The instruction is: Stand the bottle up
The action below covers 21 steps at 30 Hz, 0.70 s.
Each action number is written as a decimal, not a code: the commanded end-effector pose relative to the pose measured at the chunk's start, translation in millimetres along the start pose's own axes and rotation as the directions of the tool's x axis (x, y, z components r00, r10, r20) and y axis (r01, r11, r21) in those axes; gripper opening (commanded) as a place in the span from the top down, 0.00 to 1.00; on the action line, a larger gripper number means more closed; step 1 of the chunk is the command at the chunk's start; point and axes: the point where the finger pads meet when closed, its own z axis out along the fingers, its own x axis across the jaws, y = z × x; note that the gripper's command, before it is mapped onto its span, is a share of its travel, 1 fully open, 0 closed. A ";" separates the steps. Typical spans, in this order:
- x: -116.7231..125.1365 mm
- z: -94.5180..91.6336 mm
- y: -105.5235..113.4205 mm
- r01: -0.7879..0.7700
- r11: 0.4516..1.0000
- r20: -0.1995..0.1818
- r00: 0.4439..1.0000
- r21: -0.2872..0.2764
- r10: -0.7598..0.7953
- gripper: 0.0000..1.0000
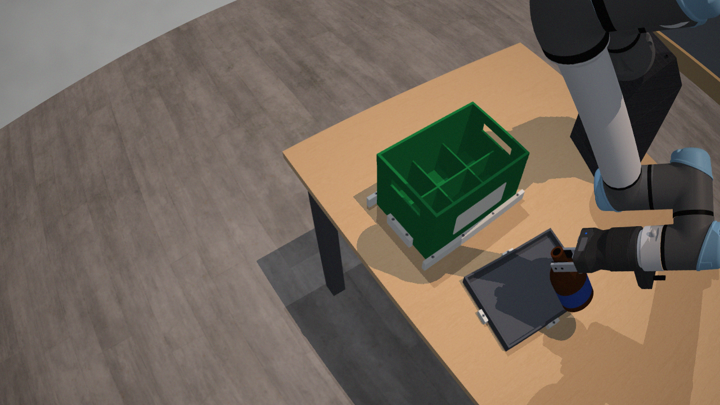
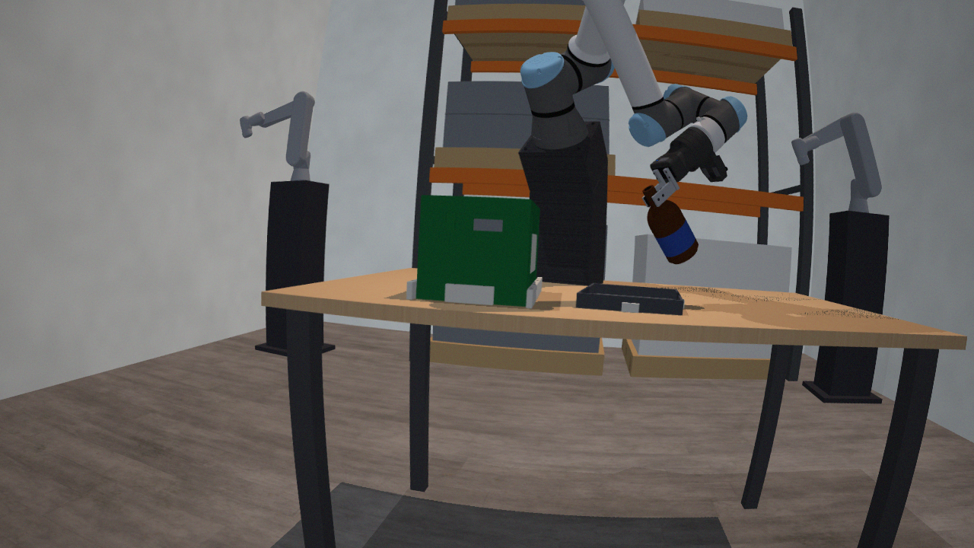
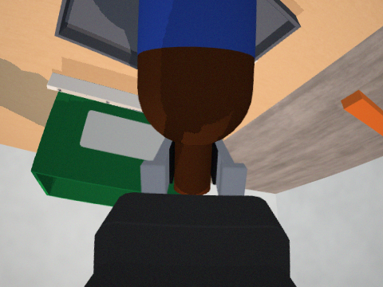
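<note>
My gripper is shut on the neck of a brown bottle with a blue label. The bottle hangs tilted in the air, neck up and base down, above the right edge of the dark grey tray. In the exterior view the bottle is well above the tray, held by the gripper. In the wrist view the two grey fingers clamp the neck of the bottle, with the tray beyond it.
A green crate with dividers stands on grey brackets left of the tray, also in the exterior view and the wrist view. The arm's black base block stands at the table's back. Shelving rises behind the table.
</note>
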 end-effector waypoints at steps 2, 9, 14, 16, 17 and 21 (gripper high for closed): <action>2.7 -1.4 -0.2 -0.005 1.000 -0.002 1.000 0.000 0.005 1.00; 2.8 -1.2 -2.2 -0.005 1.000 0.000 1.000 -0.002 0.005 1.00; 2.7 -1.0 -4.3 -0.004 1.000 0.002 1.000 -0.005 0.004 1.00; 2.8 -1.0 -4.8 -0.005 1.000 0.002 1.000 -0.005 0.005 1.00; 2.8 -1.0 -4.8 -0.005 1.000 0.002 1.000 -0.005 0.005 1.00; 3.2 -0.9 -6.4 -0.006 1.000 0.004 1.000 -0.008 0.006 1.00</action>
